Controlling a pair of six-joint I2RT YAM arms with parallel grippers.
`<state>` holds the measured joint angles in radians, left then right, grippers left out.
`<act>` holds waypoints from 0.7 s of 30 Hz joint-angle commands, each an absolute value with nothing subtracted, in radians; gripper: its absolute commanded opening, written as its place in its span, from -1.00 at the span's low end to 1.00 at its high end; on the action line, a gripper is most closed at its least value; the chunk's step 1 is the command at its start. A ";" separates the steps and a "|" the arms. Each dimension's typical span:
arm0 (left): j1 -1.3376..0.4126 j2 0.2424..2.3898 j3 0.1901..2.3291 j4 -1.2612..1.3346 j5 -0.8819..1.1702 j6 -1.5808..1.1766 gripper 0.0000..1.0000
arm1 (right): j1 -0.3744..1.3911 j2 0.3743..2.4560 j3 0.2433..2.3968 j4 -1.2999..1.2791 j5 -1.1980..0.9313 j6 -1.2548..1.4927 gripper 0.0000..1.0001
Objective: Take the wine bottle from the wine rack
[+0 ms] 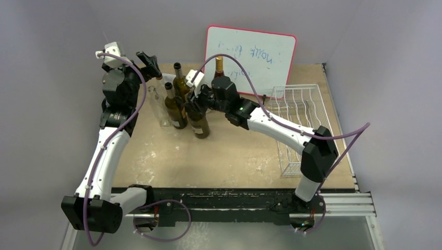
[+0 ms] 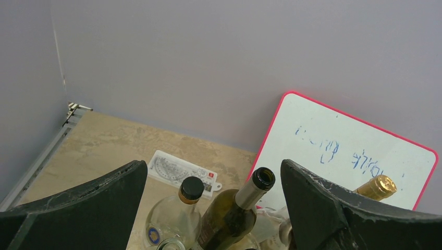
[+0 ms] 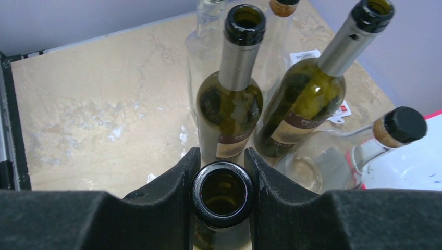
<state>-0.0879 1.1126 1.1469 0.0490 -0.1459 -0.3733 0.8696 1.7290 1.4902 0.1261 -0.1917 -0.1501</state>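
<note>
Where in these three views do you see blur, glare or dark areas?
Top external: even, soft light, everything sharp. Left wrist: the left gripper is dark along the bottom, and the whiteboard writing is too faint to read. Right wrist: the wine bottle mouth inside the right gripper is crisp, with pale reflections on the glass bottles behind.

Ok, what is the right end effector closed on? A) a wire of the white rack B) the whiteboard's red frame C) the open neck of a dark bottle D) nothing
C: in the right wrist view the right end effector grips the dark bottle just at its open mouth.
</note>
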 commanded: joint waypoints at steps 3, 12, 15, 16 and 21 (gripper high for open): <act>-0.094 1.093 1.172 0.081 -0.144 -0.357 1.00 | 0.840 1.721 1.618 0.285 -0.170 -0.137 -1.00; -0.094 1.093 1.173 0.084 -0.139 -0.363 1.00 | 0.807 1.793 1.676 0.345 -0.188 -0.108 -1.00; -0.094 1.092 1.175 0.082 -0.135 -0.365 1.00 | 0.804 1.815 1.696 0.346 -0.184 -0.109 -1.00; -0.094 1.093 1.175 0.081 -0.135 -0.365 1.00 | 0.802 1.819 1.700 0.347 -0.185 -0.109 -1.00; -0.094 1.094 1.176 0.082 -0.132 -0.368 1.00 | 0.799 1.835 1.708 0.371 -0.200 -0.107 -1.00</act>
<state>-0.0879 1.1122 1.1469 0.0433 -0.1444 -0.3737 0.8024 1.8702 1.6226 0.1879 -0.1753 -0.1127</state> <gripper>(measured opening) 0.997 0.368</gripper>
